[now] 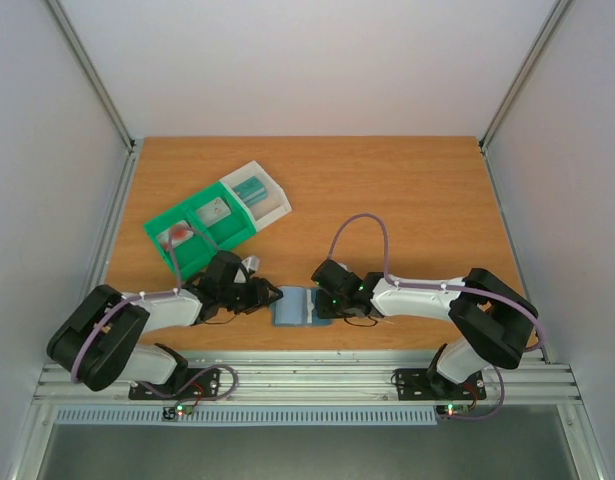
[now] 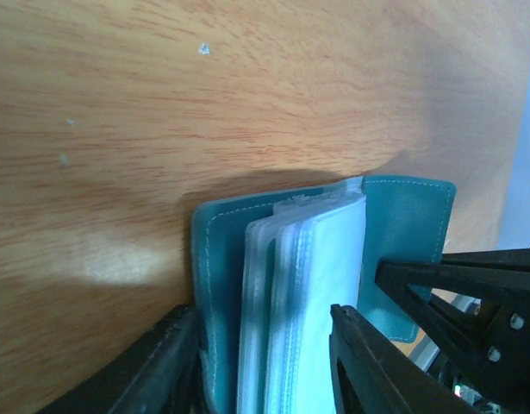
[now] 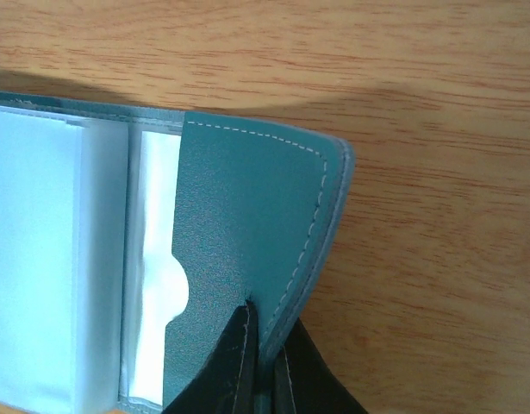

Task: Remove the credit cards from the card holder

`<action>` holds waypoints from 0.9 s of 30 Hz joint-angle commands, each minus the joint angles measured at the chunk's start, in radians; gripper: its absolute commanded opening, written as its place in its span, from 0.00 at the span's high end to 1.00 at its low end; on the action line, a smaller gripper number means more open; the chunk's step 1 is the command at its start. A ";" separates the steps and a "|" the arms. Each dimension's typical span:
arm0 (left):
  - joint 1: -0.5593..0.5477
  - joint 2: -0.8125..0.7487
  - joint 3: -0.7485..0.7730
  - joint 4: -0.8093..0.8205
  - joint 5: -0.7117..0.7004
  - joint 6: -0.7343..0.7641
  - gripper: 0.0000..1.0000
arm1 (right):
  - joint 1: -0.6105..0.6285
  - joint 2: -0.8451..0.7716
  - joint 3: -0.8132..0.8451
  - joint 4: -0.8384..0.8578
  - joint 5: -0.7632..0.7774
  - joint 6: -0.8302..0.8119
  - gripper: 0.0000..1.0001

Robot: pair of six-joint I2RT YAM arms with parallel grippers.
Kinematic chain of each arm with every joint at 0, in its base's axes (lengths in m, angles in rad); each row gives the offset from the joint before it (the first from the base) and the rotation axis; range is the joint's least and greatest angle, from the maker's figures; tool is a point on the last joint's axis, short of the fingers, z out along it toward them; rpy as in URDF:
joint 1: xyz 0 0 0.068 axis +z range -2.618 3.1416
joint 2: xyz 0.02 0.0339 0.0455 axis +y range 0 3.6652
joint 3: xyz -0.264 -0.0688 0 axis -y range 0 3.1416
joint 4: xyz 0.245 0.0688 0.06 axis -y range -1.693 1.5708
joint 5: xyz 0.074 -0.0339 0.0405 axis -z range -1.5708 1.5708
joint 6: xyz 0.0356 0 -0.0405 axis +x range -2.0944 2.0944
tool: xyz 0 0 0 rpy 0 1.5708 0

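stitched teal card holder (image 2: pixel 407 250) on wood table (image 1: pixel 387 190); left gripper (image 2: pixel 263 315) straddles clear sleeves (image 2: pixel 308 285), right gripper (image 3: pixel 263 336) pinches cover

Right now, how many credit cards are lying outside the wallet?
3: a teal card in the white bin, and a pale card and a red-and-white card in compartments of the green tray. More may be hidden inside the card holder.

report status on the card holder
right tool shut on card holder cover. left tool straddles sleeve stack, grip unclear. nothing in the way.
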 commanded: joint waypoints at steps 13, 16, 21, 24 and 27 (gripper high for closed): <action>-0.011 0.025 -0.060 0.255 0.151 -0.135 1.00 | 0.000 -0.080 0.066 -0.239 0.022 0.016 0.73; -0.013 -0.001 -0.060 0.269 0.170 -0.161 0.99 | 0.000 -0.103 0.137 -0.344 0.035 0.017 0.70; -0.020 -0.077 -0.054 0.188 0.150 -0.161 1.00 | 0.001 -0.135 0.217 -0.393 -0.021 -0.006 0.68; -0.024 -0.127 -0.054 0.123 0.127 -0.144 1.00 | 0.008 -0.144 0.229 -0.368 -0.069 0.010 0.66; -0.029 -0.175 -0.053 0.060 0.091 -0.125 1.00 | 0.015 -0.143 0.229 -0.324 -0.109 0.035 0.61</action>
